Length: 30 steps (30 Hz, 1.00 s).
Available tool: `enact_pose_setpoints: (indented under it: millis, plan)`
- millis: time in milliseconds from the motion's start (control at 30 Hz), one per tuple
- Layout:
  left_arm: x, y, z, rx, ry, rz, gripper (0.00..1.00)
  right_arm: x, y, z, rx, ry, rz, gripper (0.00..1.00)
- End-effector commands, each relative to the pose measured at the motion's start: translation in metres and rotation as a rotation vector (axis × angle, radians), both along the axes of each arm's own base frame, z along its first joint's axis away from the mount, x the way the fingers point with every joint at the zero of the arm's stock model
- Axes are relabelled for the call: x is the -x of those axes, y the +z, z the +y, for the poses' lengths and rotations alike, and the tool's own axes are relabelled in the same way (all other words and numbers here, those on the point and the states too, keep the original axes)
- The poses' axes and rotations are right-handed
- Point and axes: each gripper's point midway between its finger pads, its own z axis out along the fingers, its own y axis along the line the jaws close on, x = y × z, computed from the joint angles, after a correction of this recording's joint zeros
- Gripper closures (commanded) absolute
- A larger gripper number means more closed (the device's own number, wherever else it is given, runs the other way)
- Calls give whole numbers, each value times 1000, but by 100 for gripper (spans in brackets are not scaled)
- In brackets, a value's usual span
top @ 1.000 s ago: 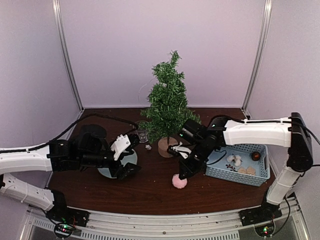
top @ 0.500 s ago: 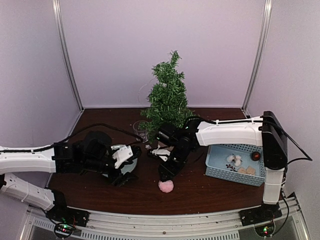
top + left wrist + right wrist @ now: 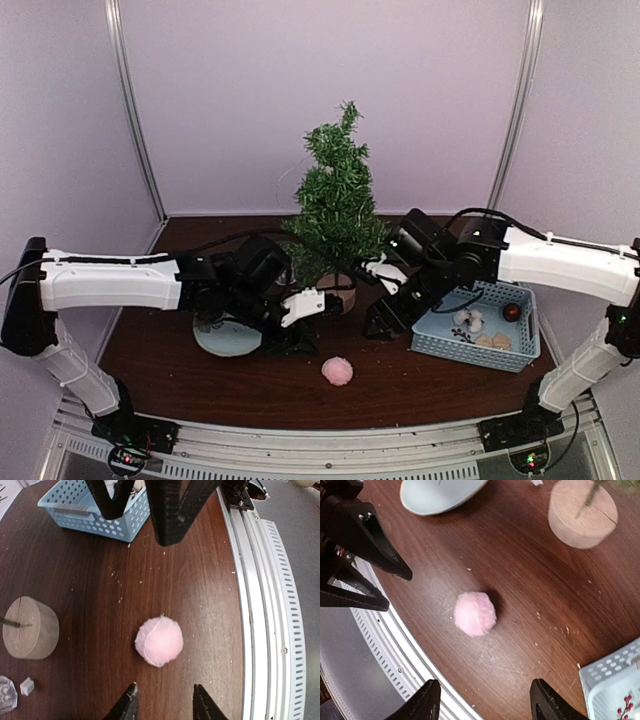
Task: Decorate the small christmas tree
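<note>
The left gripper (image 3: 165, 709) hangs with its two black fingers (image 3: 129, 706) spread and empty just above the dark wood table (image 3: 200, 580). A pink pom-pom (image 3: 159, 641) lies on the boards just ahead of the gap between them. Opposite, we see the right gripper (image 3: 485, 705) likewise parted and holding nothing, its tips pointing down at the table on the far side of the same pom-pom, which touches neither arm. From above, we find the two grippers facing each other across the pom-pom, the left reaching in from the left side, the right from the basket side. Behind them the tree (image 3: 335, 205) stands upright on its round stump (image 3: 333, 292), near the middle of the table and toward the back wall. A pale blue plate (image 3: 225, 340) lies partly under the left arm, to the left of the stump. A small white cube (image 3: 26, 685) and the edge of a glass (image 3: 4, 697) sit near the stump. At the right, a light blue basket (image 3: 470, 352) holds a red ball (image 3: 511, 312), white puffs (image 3: 468, 320) and a few tan pieces (image 3: 492, 341). A metal rail (image 3: 270, 605) runs along the table's near edge.
</note>
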Motion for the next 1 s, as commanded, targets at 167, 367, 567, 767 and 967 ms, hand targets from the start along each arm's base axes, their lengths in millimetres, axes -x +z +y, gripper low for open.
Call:
enact_pose_setpoints:
  millis: [167, 367, 567, 767, 967]
  plan:
    - [-1, -21, -61, -10, -162, 60, 74, -18, 9, -72, -135, -349, -16, 37]
    - [0, -50, -83, -85, -219, 120, 81, -23, 12, -99, -195, -458, -4, 38]
    - [1, -66, -82, -127, -239, 124, 87, -23, 11, -107, -201, -487, 5, 38]
    - [-1, -81, -77, -195, -251, 125, 89, -23, 9, -107, -207, -491, 18, 38]
    - [-6, -88, -76, -219, -237, 108, 97, -22, 8, -108, -203, -492, 24, 39]
